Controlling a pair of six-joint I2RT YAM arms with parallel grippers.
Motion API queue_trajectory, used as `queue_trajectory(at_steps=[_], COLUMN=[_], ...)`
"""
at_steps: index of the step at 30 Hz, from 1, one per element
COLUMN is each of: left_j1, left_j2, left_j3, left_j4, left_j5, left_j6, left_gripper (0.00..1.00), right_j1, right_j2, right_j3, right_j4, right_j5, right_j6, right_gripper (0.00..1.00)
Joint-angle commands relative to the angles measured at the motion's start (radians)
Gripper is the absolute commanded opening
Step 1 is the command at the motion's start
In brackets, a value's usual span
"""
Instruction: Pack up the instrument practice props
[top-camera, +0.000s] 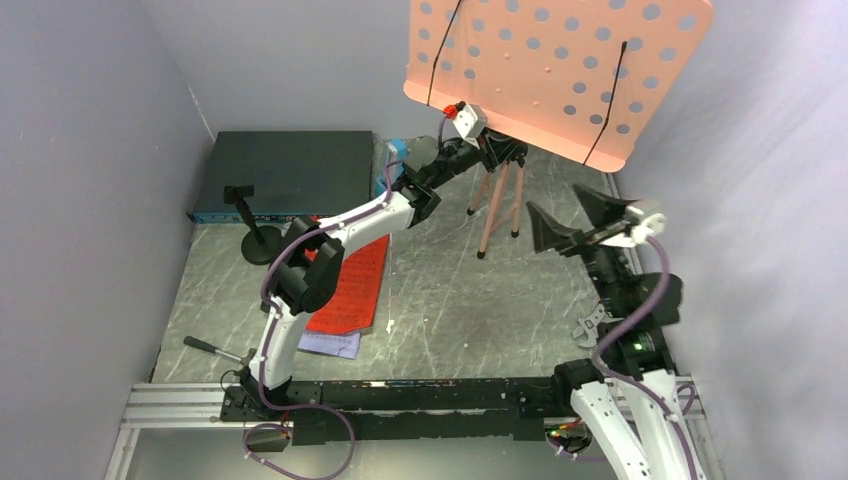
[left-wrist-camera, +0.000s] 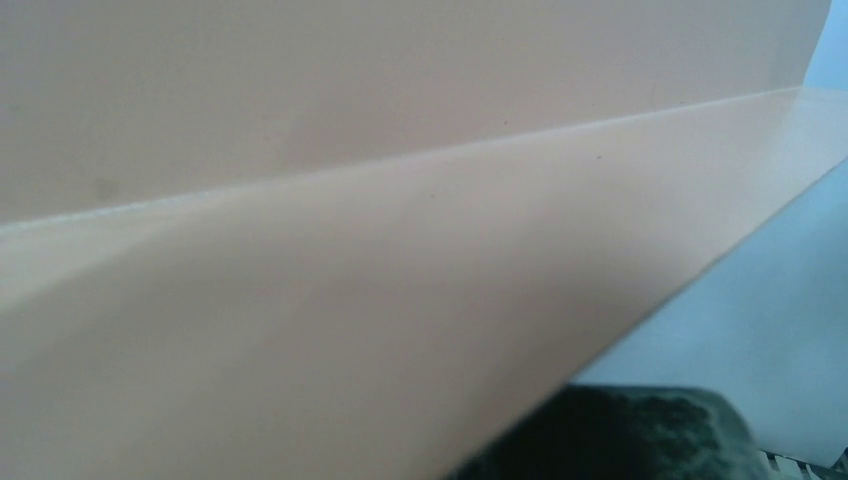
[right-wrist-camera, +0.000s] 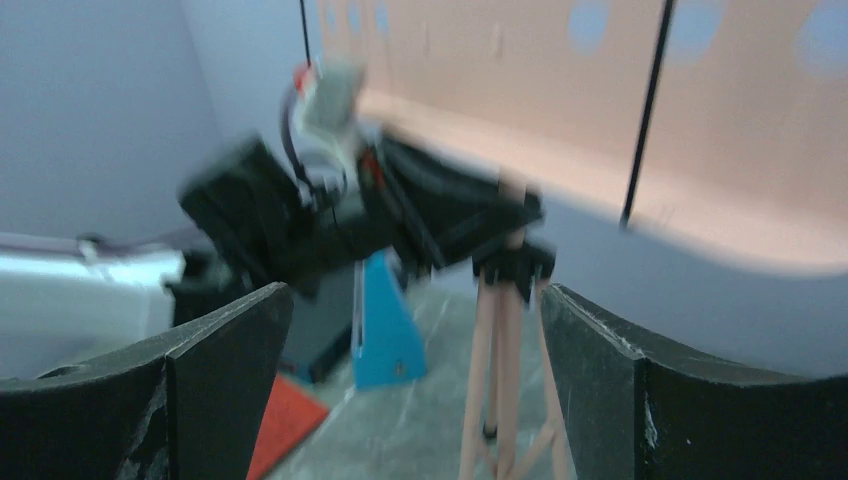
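The pink music stand rises at the back, its perforated board (top-camera: 560, 70) high over its tripod legs (top-camera: 495, 205). My left gripper (top-camera: 492, 150) reaches under the board and is shut on the top of the stand's post. The left wrist view is filled by the pink board (left-wrist-camera: 400, 250). To the stand's right hovers my right gripper (top-camera: 572, 218), open and empty, with the legs (right-wrist-camera: 495, 380) just ahead of its jaws. The blue metronome (top-camera: 397, 152) stands behind the left arm. The black microphone (top-camera: 250, 215) stands on its round base at left. A red sheet (top-camera: 350, 285) lies over a lavender one (top-camera: 328, 343).
A large flat black box (top-camera: 285, 170) lies at the back left. A dark-handled tool (top-camera: 210, 347) rests by the left arm's base and a metal wrench (top-camera: 588, 325) near the right arm. Grey walls close in on both sides.
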Motion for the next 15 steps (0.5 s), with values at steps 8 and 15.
queue_trajectory(at_steps=[8,15], left_j1=[0.009,0.009], left_j2=[-0.067,-0.08], left_j3=[0.024,0.028], left_j4=[-0.099,-0.122], left_j5=[-0.016,0.002], left_j6=[0.02,-0.02], left_gripper=[0.03,0.03], right_j1=[0.007,0.01], right_j2=[0.269,0.63], right_j3=[-0.414,-0.492], right_j4=[0.513,0.929], right_j5=[-0.033,-0.011], right_j6=[0.093,0.113], right_gripper=[0.97,0.9])
